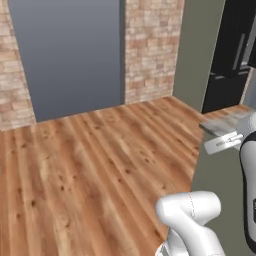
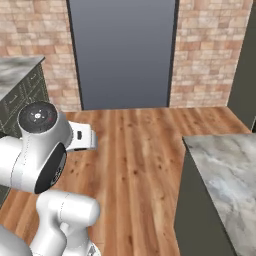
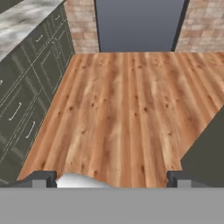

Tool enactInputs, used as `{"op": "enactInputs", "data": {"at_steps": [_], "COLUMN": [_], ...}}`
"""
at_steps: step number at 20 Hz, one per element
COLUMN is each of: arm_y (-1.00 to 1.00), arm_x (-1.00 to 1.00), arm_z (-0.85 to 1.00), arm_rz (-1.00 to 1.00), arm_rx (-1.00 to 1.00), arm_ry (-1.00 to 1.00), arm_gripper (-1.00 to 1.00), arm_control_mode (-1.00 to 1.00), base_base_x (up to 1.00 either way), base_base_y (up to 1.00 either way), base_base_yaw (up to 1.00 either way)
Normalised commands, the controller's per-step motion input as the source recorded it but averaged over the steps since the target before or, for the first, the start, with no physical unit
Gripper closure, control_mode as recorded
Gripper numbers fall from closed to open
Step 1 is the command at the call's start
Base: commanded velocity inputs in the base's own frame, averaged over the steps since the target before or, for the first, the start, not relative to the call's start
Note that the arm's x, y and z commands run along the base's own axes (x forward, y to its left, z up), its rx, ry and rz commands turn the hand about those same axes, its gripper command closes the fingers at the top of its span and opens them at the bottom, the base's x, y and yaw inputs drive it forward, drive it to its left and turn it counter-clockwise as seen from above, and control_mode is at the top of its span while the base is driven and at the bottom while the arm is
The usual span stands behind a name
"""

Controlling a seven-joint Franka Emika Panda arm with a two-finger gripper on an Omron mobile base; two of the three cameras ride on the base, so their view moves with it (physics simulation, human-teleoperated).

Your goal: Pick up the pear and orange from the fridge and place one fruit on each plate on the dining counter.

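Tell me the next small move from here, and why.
Probably turn the base right toward the fridge. Its black doors look shut in the left base view's far right corner, and the open gripper holds nothing, pointing at bare wood floor. No fruit is in sight.

We see soft, even light everywhere and almost no shadows. The wood floor (image 1: 90, 165) shines a little. Edges look slightly fuzzy.

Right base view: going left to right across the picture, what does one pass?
Marble-topped counter with drawers → brick wall section → tall grey panel → second brick wall section → marbled dining counter at lower right.
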Motion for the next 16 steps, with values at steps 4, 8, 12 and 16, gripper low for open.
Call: {"op": "enactInputs", "data": {"at_steps": [4,8,12,16], "arm_y": [0.0,0.0,0.0,0.0], "arm_x": [0.0,0.0,0.0,0.0], "arm_z": [0.0,0.0,0.0,0.0], "arm_rz": [0.0,0.0,0.0,0.0], "arm_rx": [0.0,0.0,0.0,0.0], "arm_ry": [0.0,0.0,0.0,0.0], "arm_gripper": [-1.0,-1.0,-1.0,-1.0], "arm_control_mode": [1.0,1.0,1.0,1.0], "base_base_x": [1.0,1.0,0.99,0.98], "base_base_y": [0.36,0.45,0.44,0.52], "base_base_yaw": [-0.33,-0.4,-0.43,-0.45]}}
